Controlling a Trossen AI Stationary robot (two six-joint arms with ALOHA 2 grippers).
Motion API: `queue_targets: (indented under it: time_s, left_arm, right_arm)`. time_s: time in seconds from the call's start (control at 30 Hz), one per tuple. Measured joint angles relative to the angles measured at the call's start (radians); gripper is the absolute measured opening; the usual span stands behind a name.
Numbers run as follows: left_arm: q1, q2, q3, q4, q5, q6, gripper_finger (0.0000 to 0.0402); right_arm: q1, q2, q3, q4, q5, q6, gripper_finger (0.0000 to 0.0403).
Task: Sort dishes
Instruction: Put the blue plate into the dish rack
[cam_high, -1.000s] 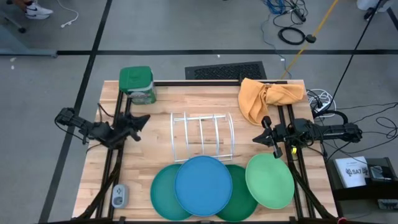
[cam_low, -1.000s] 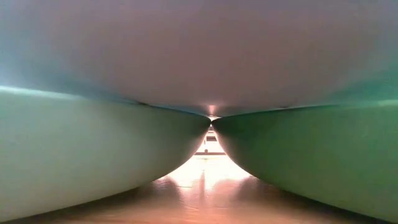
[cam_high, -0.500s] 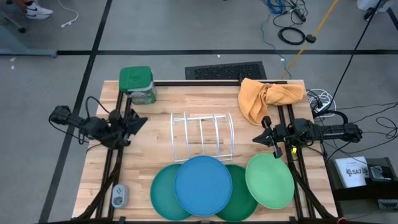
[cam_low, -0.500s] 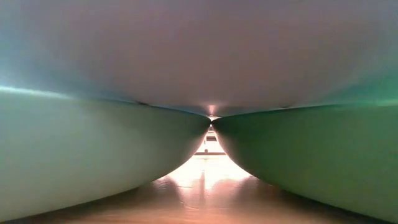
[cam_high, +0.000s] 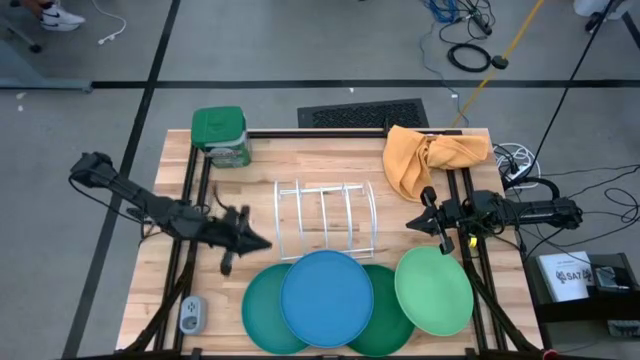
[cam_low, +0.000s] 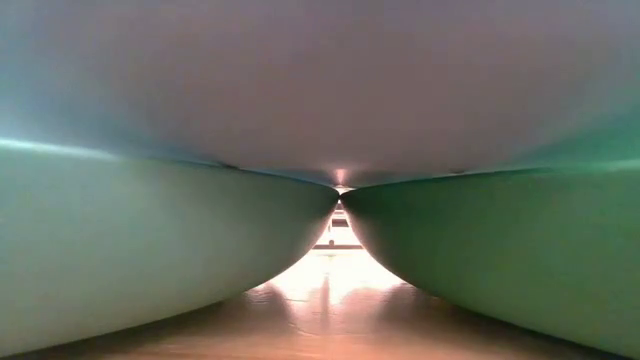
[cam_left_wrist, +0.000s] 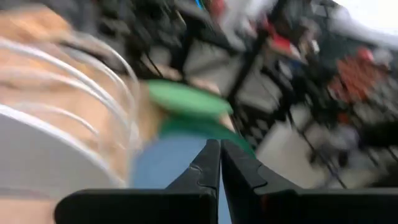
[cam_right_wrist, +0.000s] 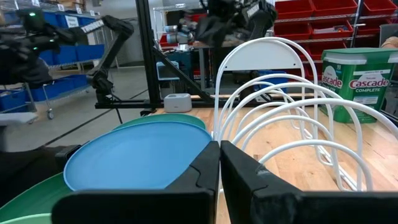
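Observation:
Four round plates lie flat along the table's near edge. The blue plate (cam_high: 327, 297) rests on top of the teal plate (cam_high: 258, 312) and the dark green plate (cam_high: 392, 320); the light green plate (cam_high: 433, 290) overlaps the dark green one's right rim. My left gripper (cam_high: 262, 243) is shut, hanging just left of the blue plate and touching nothing; its wrist view is blurred, with the left gripper (cam_left_wrist: 221, 152) pointing at the blue plate (cam_left_wrist: 165, 168). My right gripper (cam_high: 424, 216) waits shut above the light green plate's far rim.
A white wire rack (cam_high: 325, 218) stands mid-table, just beyond the plates. A green lidded tub (cam_high: 220, 135) sits at the far left corner, an orange cloth (cam_high: 430, 155) at the far right, a small grey device (cam_high: 192, 315) near the left corner. Plates fill the low view.
My left arm has swung out from the table's left edge toward the near edge and the middle, bringing its gripper across, still high above the table, toward the rack's left end and the teal and blue plates. Its fingers stay shut. The plates have not moved.

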Motion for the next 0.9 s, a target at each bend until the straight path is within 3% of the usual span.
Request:
queue_targets:
  time_s: [0.27,0.43,0.67,0.9]
  left_arm:
    - [-0.153,0.224,0.086,-0.112,0.023,-0.017,0.0015]
    - [-0.222,0.374,0.16,-0.167,-0.013,-0.008,0.0015]
    - [-0.278,0.601,0.291,-0.205,-0.028,0.093,0.0015]
    - [-0.287,0.74,0.377,-0.257,-0.042,0.067,0.0015]
  right_arm:
    - [0.0,0.0,0.0,0.0,0.0,0.0,0.0009]
    - [0.0,0.0,0.0,0.0,0.0,0.0,0.0009]
    - [0.0,0.0,0.0,0.0,0.0,-0.045,0.0009]
    - [0.0,0.0,-0.002,0.029,-0.002,-0.036,0.0009]
